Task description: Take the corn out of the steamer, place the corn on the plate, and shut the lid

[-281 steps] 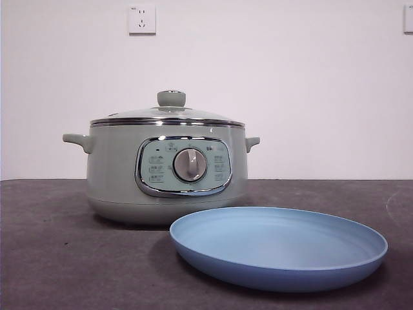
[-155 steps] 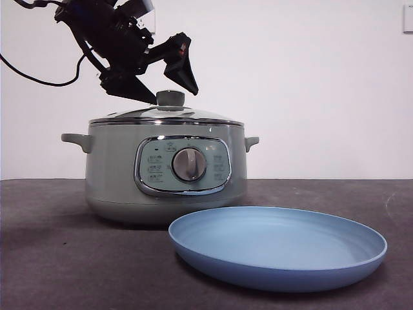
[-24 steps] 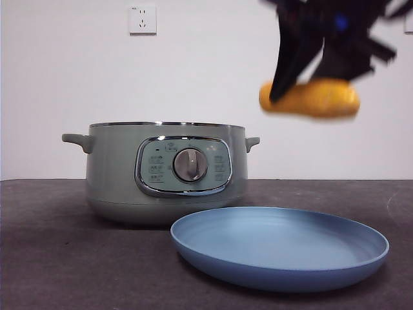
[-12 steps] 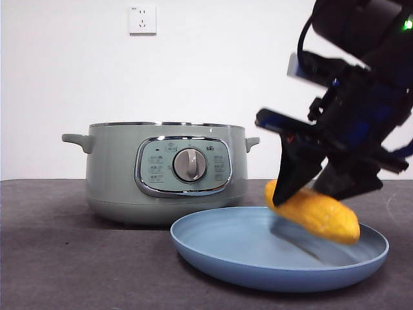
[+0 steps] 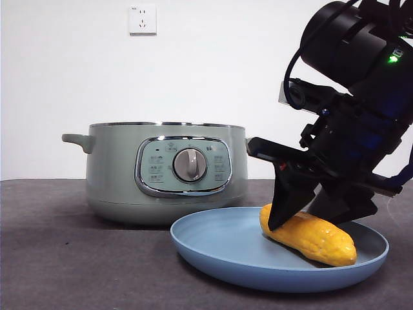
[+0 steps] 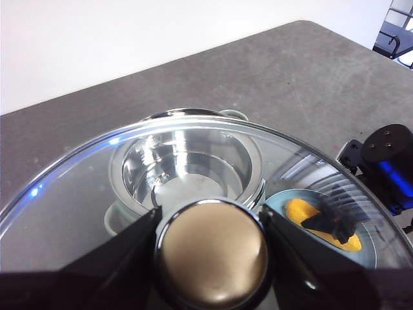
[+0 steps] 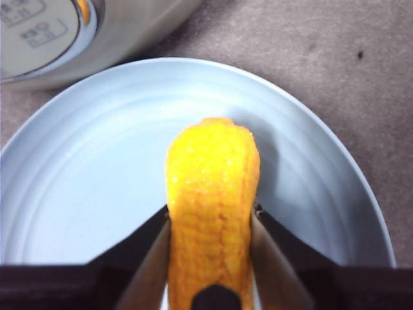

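A: Entry, current moment. Position of the corn [image 5: 308,237]?

B: It lies in the plate [image 5: 213,248], tilted, one end near the plate's middle and the other toward the rim on the side away from the steamer [image 5: 166,171]. In the front view its underside appears to touch the plate floor.

A: Right gripper [image 7: 210,223]?

B: Down over the plate, jaws opening around the corn, one on each flank of the cob. The right wrist view shows both jaws right beside the yellow kernels, with the blue plate all around and the steamer's control panel [image 7: 35,26] at the edge of that view. In the front view the same gripper [image 5: 303,206] comes in large and dark from the upper corner.

A: Steamer status?

B: Open. Chrome rim bare in the front view; the left wrist view looks down into a shiny metal bowl [image 6: 187,161]. It stands just behind the plate.

A: The lid [image 6: 84,194]?

B: Held aloft by the left gripper [image 6: 211,248], jaws grasping the round knob [image 6: 213,253] from both sides. The glass dome fills much of the left wrist view, with steamer, plate and corn visible through and below it.

A: Surface?

B: Dark grey table [image 5: 58,258]; a white wall with a socket [image 5: 142,19] behind.
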Robot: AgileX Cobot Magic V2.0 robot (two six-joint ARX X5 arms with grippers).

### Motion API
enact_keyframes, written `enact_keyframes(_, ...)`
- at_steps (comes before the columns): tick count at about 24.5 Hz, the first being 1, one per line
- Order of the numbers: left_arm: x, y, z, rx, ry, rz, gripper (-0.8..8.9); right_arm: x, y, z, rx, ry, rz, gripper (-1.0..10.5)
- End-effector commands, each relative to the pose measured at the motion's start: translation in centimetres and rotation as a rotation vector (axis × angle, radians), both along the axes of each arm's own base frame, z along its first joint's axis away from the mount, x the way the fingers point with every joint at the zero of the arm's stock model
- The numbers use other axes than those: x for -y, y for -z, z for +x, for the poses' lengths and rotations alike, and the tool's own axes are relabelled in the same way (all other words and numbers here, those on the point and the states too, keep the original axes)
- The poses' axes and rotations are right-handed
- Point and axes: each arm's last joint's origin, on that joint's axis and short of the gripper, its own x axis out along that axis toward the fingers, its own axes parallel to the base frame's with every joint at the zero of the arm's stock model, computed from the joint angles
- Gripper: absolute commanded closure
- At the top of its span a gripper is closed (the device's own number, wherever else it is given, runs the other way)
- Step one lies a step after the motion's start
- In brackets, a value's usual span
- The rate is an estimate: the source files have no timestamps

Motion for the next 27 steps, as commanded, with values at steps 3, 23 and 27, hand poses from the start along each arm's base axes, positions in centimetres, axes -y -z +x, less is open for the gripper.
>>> enact_keyframes(3, 1.0, -0.9, 1.9, 0.073, 0.058, -0.038, 8.21, 0.3, -1.6, -0.7, 0.037, -0.015, 0.049, 4.6)
enact_keyframes(23, 9.9, 6.6, 18.6, 0.033, 0.129, 0.008, 8.21, 8.2, -12.9, -11.4, 0.352, -0.014, 0.268, 4.7)
enact_keyframes(27, 11.0, 8.1, 20.4, 0.04, 0.13, 0.007, 8.21, 8.8, -13.2, -12.2, 0.37, -0.015, 0.281, 4.7)
